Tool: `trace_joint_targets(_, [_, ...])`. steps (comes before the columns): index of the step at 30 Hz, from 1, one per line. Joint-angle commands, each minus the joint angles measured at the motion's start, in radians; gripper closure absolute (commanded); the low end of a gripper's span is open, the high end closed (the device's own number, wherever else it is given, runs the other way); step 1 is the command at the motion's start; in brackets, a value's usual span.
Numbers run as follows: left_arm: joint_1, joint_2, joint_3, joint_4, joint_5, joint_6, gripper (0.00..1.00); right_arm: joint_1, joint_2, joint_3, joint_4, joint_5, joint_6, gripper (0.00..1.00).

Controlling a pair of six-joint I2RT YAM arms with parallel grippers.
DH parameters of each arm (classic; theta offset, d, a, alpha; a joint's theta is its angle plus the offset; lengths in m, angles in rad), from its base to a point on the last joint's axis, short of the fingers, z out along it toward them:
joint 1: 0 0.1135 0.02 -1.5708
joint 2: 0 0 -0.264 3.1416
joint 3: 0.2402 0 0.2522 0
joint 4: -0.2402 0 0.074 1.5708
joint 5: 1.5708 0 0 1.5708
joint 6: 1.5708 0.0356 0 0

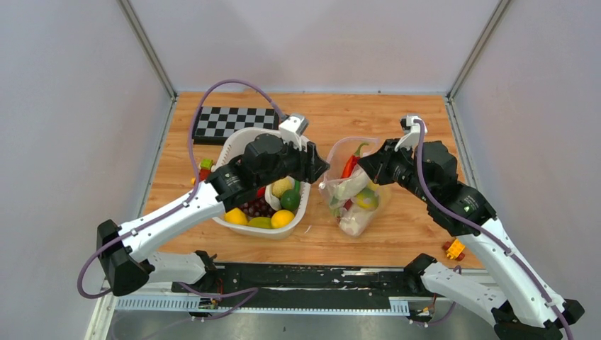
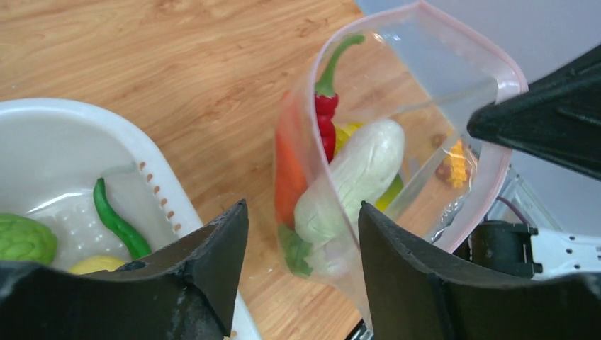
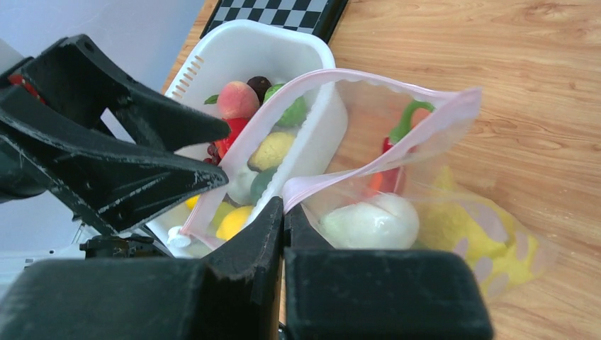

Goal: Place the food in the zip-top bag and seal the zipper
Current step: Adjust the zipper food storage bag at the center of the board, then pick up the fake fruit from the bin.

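Observation:
The zip-top bag (image 1: 358, 212) stands open on the table right of the white basket (image 1: 259, 232). Inside it lie a red chili (image 2: 326, 120), an orange carrot (image 2: 289, 170) and a white cabbage (image 2: 354, 177). Its zipper (image 2: 496, 64) is a pink strip round the gaping mouth. My left gripper (image 2: 303, 212) is open, its fingers either side of the bag's near wall. My right gripper (image 3: 285, 205) is shut on the pink mouth strip at the bag's far side. More food stays in the basket: a lemon (image 1: 282, 218), a lime (image 1: 290, 199) and grapes (image 1: 256, 207).
A checkerboard (image 1: 234, 122) lies behind the basket. Small coloured blocks (image 1: 204, 168) sit left of the basket, and a yellow-red toy (image 1: 454, 248) lies near the right arm's base. Grey walls close in the table on three sides.

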Motion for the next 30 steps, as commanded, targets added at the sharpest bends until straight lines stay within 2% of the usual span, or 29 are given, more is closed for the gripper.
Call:
trace_joint_targets(1, [0.043,-0.041,0.000,0.059,0.028,-0.008,0.24,0.000,-0.005,-0.008,0.065,-0.018,0.028,1.00])
trace_joint_targets(5, [0.054,-0.078,0.011,0.009,0.026,0.048,0.10,0.001,0.009,-0.012,0.075,-0.053,0.029,1.00])
trace_joint_targets(12, [0.108,-0.188,-0.103,-0.045,-0.115,0.019,0.04,0.002,0.015,-0.026,0.094,-0.073,0.034,1.00])
trace_joint_targets(18, [0.157,-0.189,-0.212,-0.093,-0.097,-0.021,0.08,0.002,0.009,-0.031,0.087,-0.070,0.034,1.00])
trace_joint_targets(22, [0.192,-0.127,-0.273,-0.077,-0.018,-0.032,0.17,0.001,-0.002,-0.034,0.090,-0.067,0.030,1.00])
trace_joint_targets(25, [0.224,-0.083,-0.293,-0.056,0.052,-0.062,0.22,0.001,-0.018,-0.035,0.100,-0.067,0.026,1.00])
trace_joint_targets(30, [0.230,0.001,-0.272,-0.097,0.095,-0.089,0.25,0.001,-0.033,-0.039,0.101,-0.053,0.025,1.00])
